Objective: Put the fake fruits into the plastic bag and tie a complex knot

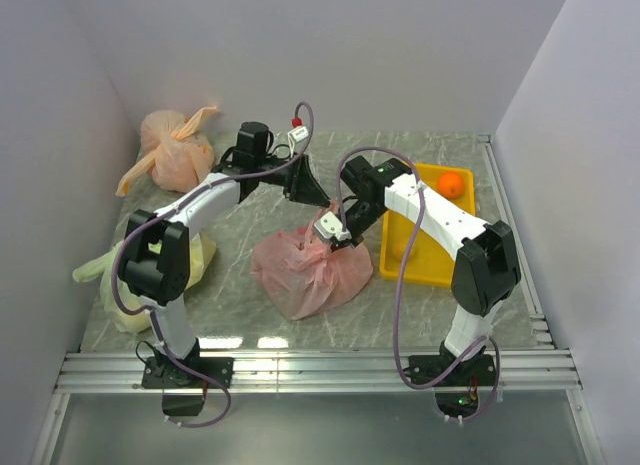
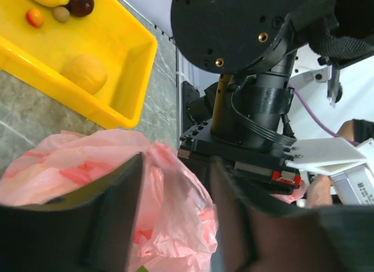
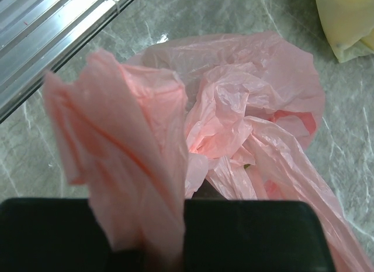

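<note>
Plastic bag [image 1: 310, 270] sits mid-tabletop, a bit toward the near edge, just left of the yellow tray [image 1: 440, 280]. Right tool [image 1: 328, 230] is pinched tight on a pink handle strip [image 3: 123, 155], lifting it off the bag's mouth. Left tool [image 2: 175, 207] is right beside it over the bag, jaws apart, pink film showing in the gap, nothing clamped that you can see.

Risks:
- A hard pull on that strip could tear the thin film or slide it out of the pinch.
- Your left tool may close on the bag's body instead of a handle, because the folds all look alike.
- The tools are nearly touching, so they could knock together.

Hard to read:
- The knot: bunched film at the mouth [image 3: 204, 131], and you can't tell if it's tied or only twisted.
- The bag's contents are hidden by the film.
- An orange fruit [image 1: 452, 184] lies in the tray.
</note>
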`<state>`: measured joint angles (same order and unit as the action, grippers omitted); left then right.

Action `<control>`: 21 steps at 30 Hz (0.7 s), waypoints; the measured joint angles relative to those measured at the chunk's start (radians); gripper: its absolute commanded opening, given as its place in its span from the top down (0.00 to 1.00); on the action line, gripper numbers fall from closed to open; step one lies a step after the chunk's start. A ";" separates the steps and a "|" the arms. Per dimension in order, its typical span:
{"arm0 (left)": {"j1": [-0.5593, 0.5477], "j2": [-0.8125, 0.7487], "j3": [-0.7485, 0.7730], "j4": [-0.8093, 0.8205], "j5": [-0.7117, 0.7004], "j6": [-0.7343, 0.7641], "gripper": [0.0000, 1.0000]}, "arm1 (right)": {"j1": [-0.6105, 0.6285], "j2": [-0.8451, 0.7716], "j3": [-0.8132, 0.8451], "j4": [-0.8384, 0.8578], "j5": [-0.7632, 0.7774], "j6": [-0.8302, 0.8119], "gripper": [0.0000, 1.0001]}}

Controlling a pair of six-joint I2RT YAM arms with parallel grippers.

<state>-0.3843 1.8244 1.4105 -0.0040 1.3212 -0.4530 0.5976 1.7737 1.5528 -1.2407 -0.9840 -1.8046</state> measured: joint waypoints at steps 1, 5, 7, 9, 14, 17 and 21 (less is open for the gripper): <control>-0.003 0.000 0.000 0.000 0.003 0.005 0.52 | 0.000 0.000 0.000 -0.002 0.000 0.000 1.00; 0.007 0.000 0.000 0.015 0.011 -0.010 0.99 | -0.002 0.000 0.000 -0.002 0.000 0.007 1.00; 0.029 -0.003 -0.007 0.072 0.010 -0.037 0.99 | -0.007 0.000 0.000 -0.001 -0.001 0.021 1.00; 0.068 -0.019 -0.041 0.146 0.010 -0.086 1.00 | -0.012 0.000 0.000 0.003 -0.005 0.049 1.00; 0.190 -0.083 -0.082 0.133 0.035 -0.085 0.99 | -0.043 0.000 0.000 0.068 -0.032 0.144 1.00; 0.207 -0.134 -0.071 -0.031 0.043 0.061 0.99 | -0.064 0.001 0.001 0.088 -0.049 0.230 1.00; 0.204 -0.232 -0.068 -0.277 0.045 0.322 0.99 | -0.081 0.027 0.018 0.095 -0.076 0.389 1.00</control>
<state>-0.1806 1.5925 1.3422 -0.2810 1.3659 -0.1310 0.5167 1.8008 1.5703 -1.1458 -1.0603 -1.4151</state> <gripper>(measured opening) 0.012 0.019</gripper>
